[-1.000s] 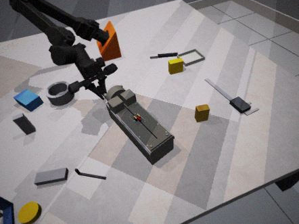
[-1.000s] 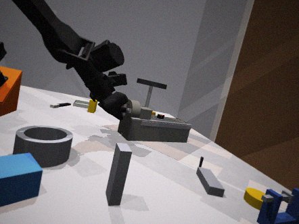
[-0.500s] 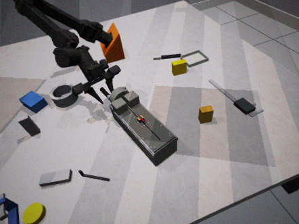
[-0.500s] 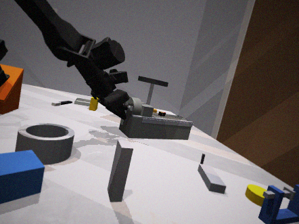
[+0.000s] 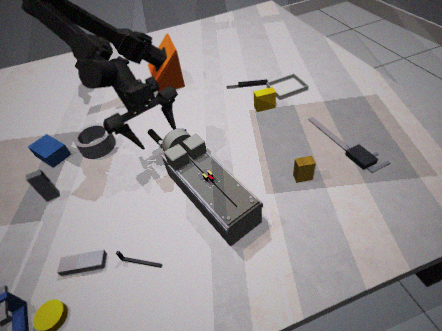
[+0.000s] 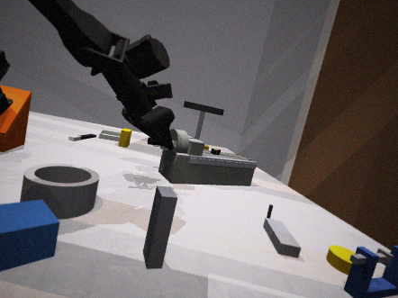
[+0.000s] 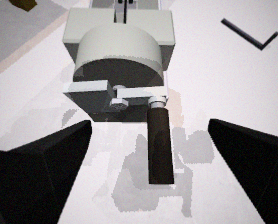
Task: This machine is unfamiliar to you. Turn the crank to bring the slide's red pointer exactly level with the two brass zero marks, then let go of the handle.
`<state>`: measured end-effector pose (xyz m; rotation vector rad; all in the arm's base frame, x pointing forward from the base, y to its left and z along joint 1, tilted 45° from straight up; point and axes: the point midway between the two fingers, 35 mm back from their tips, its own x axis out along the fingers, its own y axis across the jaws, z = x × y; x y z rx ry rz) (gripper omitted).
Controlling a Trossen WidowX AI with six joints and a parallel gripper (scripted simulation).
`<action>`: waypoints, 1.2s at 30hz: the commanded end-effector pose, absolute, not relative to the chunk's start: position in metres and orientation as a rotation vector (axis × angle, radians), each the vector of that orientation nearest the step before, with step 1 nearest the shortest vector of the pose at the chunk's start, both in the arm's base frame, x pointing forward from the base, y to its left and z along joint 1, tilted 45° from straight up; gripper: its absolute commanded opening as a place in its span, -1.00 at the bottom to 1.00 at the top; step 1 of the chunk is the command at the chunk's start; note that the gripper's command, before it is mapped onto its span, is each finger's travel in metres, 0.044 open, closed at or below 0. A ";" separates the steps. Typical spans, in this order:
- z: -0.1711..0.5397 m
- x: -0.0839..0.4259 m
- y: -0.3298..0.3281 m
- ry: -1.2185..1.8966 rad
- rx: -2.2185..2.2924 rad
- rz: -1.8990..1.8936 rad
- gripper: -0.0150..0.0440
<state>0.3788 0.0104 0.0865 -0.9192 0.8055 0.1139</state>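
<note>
The machine (image 5: 200, 206) (image 6: 212, 173) is a long grey box with a slotted top and a round drum at its crank end. Its dark crank handle (image 5: 154, 136) (image 7: 160, 150) sticks out from the right end of a pale crank arm (image 7: 142, 93) in the wrist view. My gripper (image 5: 159, 138) (image 7: 150, 124) is open and empty. The handle shows between its wide-spread fingers, with a gap on each side. The red pointer (image 5: 210, 177) is at the slot, close beside the two small brass marks (image 5: 205, 176). The view is too small to tell whether it is exactly level with them.
A grey ring (image 5: 96, 143) (image 6: 60, 191), a blue block (image 5: 49, 150) and a dark grey block (image 5: 43, 185) stand on the crank side. An orange wedge (image 5: 172, 69) is behind the gripper. Yellow (image 5: 265, 100) and ochre (image 5: 304, 169) blocks lie beyond the machine.
</note>
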 end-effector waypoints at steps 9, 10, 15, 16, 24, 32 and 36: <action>0.131 0.377 0.054 0.797 -0.911 0.112 1.00; 0.137 0.376 0.059 0.798 -0.912 0.113 1.00; 0.161 0.369 0.083 0.797 -0.915 0.118 1.00; 0.161 0.368 0.084 0.797 -0.915 0.118 1.00; 0.152 0.396 0.103 0.792 -0.898 0.079 1.00; 0.140 0.431 0.124 0.773 -0.842 -0.017 1.00; 0.133 0.448 0.134 0.758 -0.809 -0.070 1.00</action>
